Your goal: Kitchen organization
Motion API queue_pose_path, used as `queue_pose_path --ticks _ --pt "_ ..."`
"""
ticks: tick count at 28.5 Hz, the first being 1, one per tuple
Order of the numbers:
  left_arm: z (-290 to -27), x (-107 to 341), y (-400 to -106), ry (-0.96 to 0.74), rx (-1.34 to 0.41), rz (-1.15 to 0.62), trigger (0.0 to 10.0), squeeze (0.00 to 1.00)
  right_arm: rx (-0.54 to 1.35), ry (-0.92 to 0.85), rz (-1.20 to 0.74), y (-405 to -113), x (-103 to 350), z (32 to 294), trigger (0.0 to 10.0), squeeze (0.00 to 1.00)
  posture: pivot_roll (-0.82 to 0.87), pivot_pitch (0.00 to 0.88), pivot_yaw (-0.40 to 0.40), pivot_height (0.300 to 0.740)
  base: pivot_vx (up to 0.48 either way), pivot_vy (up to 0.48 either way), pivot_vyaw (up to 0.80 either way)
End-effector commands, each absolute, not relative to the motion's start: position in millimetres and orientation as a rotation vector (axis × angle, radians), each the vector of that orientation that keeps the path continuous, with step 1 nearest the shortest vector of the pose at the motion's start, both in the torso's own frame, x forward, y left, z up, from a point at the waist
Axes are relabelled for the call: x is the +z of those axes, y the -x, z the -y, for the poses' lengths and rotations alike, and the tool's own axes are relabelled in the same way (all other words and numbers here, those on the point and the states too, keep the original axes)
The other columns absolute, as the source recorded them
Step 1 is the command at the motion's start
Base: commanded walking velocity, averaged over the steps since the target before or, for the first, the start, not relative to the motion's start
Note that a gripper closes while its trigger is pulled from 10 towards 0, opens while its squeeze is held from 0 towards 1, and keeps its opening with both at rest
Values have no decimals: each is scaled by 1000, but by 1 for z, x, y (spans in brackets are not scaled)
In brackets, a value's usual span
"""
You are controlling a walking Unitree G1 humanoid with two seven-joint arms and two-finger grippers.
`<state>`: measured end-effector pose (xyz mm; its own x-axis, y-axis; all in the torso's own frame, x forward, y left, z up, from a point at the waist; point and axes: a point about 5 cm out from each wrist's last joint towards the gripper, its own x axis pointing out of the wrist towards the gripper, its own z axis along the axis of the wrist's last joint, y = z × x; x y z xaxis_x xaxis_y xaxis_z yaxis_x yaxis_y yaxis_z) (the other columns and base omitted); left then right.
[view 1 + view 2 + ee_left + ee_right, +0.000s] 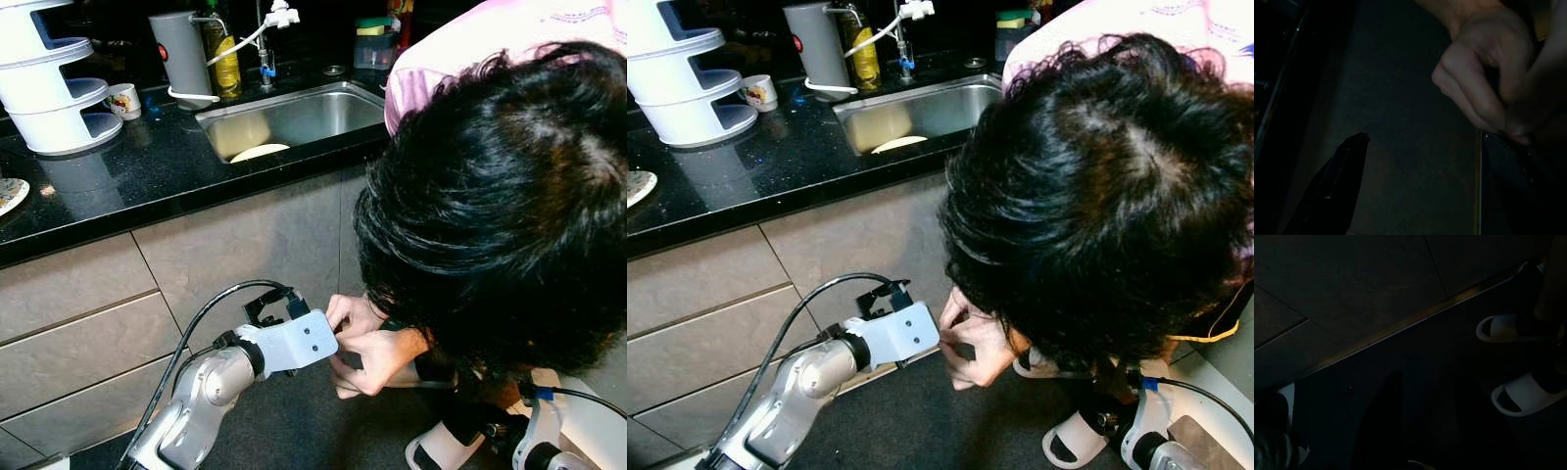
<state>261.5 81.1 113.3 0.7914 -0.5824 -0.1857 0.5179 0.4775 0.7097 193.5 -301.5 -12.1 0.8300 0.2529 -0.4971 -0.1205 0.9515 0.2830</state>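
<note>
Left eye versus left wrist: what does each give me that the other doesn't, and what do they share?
From the left eye view: the black counter, the sink with a pale plate in it, a white tiered rack, and the person's head bent low beside the left arm. From the left wrist view: the left gripper, its black fingers apart in front of the cabinet front. Shared: the person's hand right at that gripper; the wrist view puts it against one finger.

A person's hands (972, 343) touch the left end effector (892, 328) beside the cabinets (774, 284).
</note>
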Motion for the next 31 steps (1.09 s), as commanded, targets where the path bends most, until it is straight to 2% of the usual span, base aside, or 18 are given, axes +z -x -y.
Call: queue_pose_path --ticks 1,31 --pt "-86 114 -264 -857 -668 80 10000 0 212 -246 -557 -196 -13 297 10000 0 -51 0 42 740 0 0 0" --pt "-84 115 -264 -855 -671 82 10000 0 208 -247 -561 -195 -12 298 10000 0 -60 0 38 740 0 0 0"
